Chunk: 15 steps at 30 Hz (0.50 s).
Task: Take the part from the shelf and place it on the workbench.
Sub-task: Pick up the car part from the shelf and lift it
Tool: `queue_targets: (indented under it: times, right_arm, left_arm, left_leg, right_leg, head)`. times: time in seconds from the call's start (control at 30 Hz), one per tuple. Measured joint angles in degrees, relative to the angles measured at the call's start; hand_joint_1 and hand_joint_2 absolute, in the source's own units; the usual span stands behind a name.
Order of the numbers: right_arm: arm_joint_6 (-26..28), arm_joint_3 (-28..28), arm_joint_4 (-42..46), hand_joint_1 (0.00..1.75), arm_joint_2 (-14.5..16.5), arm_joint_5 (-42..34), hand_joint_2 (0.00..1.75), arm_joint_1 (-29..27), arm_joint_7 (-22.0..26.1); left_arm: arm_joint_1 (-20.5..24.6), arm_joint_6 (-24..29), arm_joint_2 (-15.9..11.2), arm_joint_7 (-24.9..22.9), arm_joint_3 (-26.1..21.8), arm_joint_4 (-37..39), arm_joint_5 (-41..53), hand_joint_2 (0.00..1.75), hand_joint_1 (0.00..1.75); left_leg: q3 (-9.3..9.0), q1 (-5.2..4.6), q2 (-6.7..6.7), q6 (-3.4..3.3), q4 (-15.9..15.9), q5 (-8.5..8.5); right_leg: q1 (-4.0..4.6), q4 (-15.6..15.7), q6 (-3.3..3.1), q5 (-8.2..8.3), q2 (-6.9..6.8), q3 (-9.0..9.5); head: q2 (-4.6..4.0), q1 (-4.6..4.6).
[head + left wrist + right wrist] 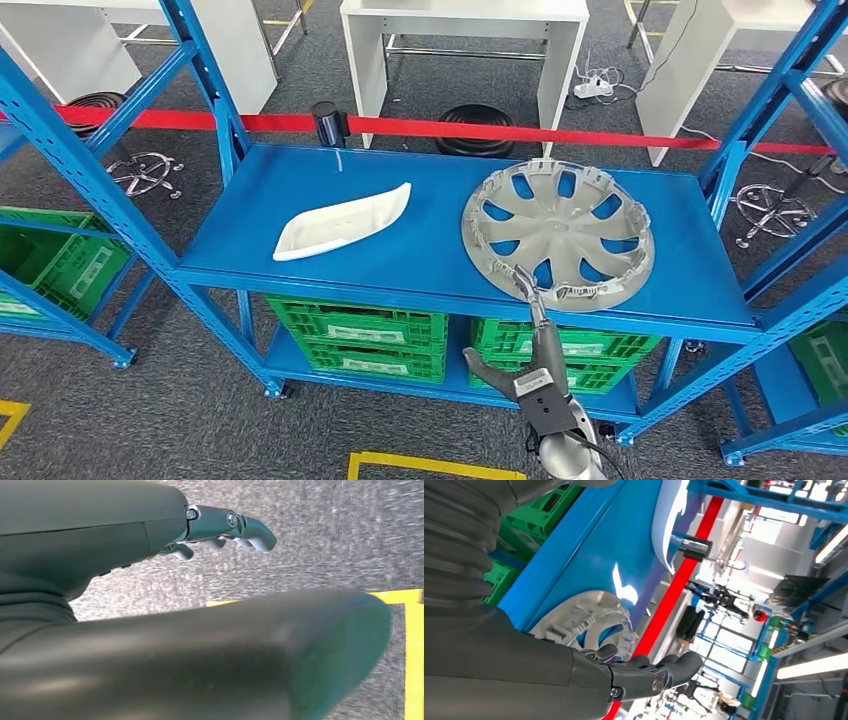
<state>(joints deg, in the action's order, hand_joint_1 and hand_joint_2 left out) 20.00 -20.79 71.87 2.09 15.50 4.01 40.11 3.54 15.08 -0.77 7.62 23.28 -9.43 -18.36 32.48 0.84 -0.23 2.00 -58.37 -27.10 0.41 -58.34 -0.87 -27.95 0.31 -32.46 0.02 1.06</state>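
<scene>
A silver hubcap (557, 232) lies flat on the right half of the blue shelf (420, 255). A white curved part (340, 222) lies to its left. My right hand (540, 350) reaches up from below, its fingertips (524, 282) at the hubcap's near rim and its thumb spread to the side; nothing is gripped. In the right wrist view the right hand (574, 670) stretches its fingers (659, 672) beside the hubcap (574, 622), with the white part (668, 527) farther along the shelf. My left hand (165, 530) hangs over the grey floor, holding nothing.
Green crates (360, 335) fill the level under the shelf, and another (50, 260) stands at the left. A red barrier tape (420, 128) runs behind the shelf, with white tables (465, 40) beyond it. Yellow floor marking (430, 462) lies near my feet.
</scene>
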Motion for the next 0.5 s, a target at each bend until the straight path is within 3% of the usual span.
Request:
queue_targets:
  times: [0.07, 0.23, 0.5]
  right_arm:
    - [-0.2, 0.1, 0.0, 0.00, 0.0, -0.1, 1.75, 0.0, 0.0]
    - [1.4, 0.1, -0.1, 0.00, -0.1, 2.0, 1.75, 0.1, 0.0]
    - [8.1, -1.8, -2.8, 0.00, 0.0, 12.9, 1.75, 3.5, -3.1]
  left_arm:
    - [0.1, 0.0, 0.1, 0.0, 0.0, 0.0, 0.0, 0.00, 0.00]
    - [0.4, -0.3, 0.2, 0.0, 0.0, 0.0, 0.4, 0.00, 0.00]
    - [0.9, -0.7, 0.3, -0.4, 0.4, -0.1, 0.8, 0.00, 0.00]
  left_leg:
    - [-0.08, 0.02, -0.07, -0.58, 0.5, 0.09]
    - [-0.05, -0.49, -0.08, -1.15, 0.5, -0.01]
    - [-0.06, -0.69, -0.05, -1.47, 0.4, 0.00]
  right_leg:
    - [0.24, 0.0, 0.09, 0.04, -0.01, -0.04]
    - [-0.17, 0.4, 0.80, 0.25, -0.01, 0.12]
    - [-0.42, 0.5, 1.19, 0.37, 0.00, 0.10]
  head:
    - [0.00, -0.35]
    - [0.00, -0.64]
    - [0.00, -0.65]
